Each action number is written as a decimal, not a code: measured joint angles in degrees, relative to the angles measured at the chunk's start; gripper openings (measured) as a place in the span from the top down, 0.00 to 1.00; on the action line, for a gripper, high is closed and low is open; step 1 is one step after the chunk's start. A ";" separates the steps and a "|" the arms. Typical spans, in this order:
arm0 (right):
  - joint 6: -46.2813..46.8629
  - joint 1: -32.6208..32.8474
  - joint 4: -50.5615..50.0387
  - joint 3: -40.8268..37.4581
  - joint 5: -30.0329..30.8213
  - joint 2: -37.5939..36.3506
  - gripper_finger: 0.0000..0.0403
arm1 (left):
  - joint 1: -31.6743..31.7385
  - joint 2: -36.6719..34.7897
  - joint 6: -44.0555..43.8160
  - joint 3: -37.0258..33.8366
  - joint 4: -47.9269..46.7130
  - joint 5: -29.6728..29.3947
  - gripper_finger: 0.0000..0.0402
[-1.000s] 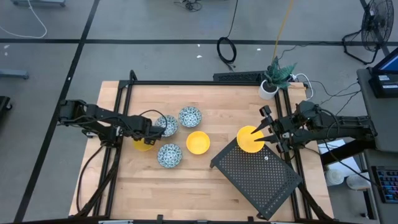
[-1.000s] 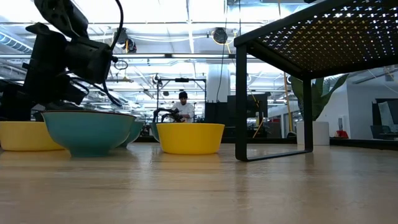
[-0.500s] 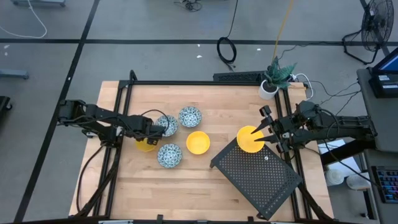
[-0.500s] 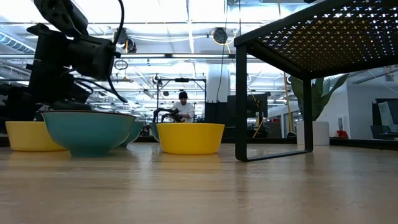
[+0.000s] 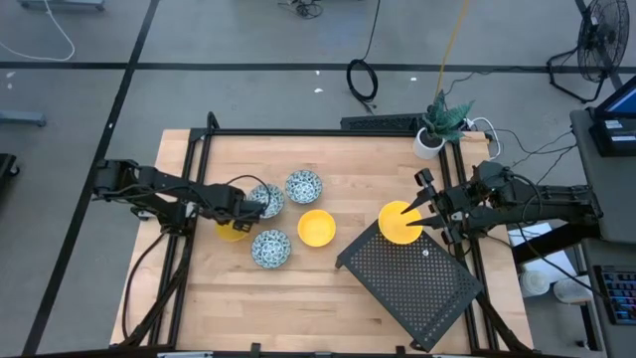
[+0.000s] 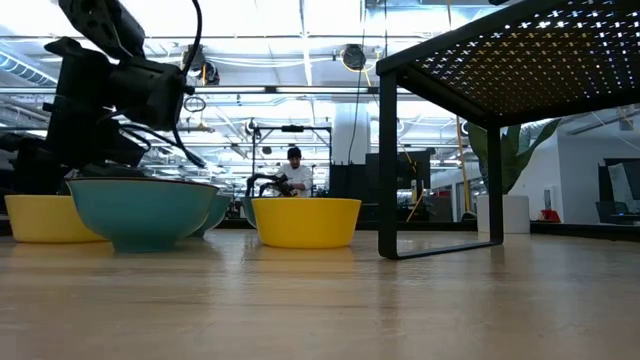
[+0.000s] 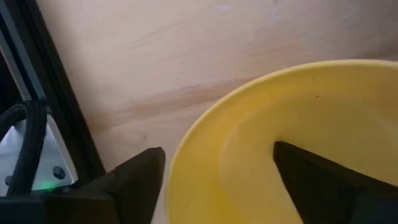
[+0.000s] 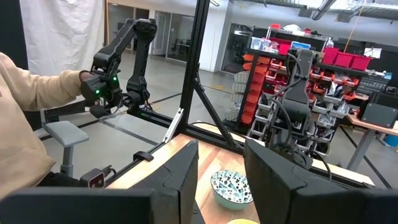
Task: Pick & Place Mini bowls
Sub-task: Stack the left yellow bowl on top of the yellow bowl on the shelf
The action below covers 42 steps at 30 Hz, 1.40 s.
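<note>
left tool: fingers apart astride plain yellow bowl rim | right tool: part open and empty above second yellow bowl

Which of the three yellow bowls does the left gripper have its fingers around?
The yellow bowl at the table's left edge: the left gripper straddles its rim, one finger inside, one outside. The middle yellow bowl lies free; the third is at the right gripper.

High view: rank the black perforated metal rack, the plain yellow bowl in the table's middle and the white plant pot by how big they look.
1. Black perforated metal rack, by far the largest.
2. Plain yellow bowl in the table's middle.
3. White plant pot, a little smaller than the bowl; leaves cover part of it, so this gap is uncertain.
</note>
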 joint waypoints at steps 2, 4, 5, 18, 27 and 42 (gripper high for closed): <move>0.00 -0.01 -0.01 0.00 0.00 0.02 0.71 | 0.00 0.02 0.76 0.65 0.16 0.22 0.32; 0.00 -0.01 0.00 0.00 0.00 0.00 0.71 | -0.02 0.02 1.40 1.42 0.26 0.22 0.37; 0.00 -0.01 -0.01 0.00 0.00 0.02 0.71 | -0.02 0.02 1.70 1.76 0.26 0.22 0.40; 0.00 -0.02 -0.02 0.00 0.00 0.02 0.71 | -0.06 0.00 4.39 3.43 -3.34 2.41 0.60; 0.00 -0.02 -0.44 0.00 0.00 0.02 0.71 | -0.06 -0.02 3.65 3.43 -6.25 2.43 0.66; 0.00 -0.01 -0.41 0.00 0.00 0.02 0.71 | -0.06 -0.09 3.69 3.45 -6.27 1.86 0.68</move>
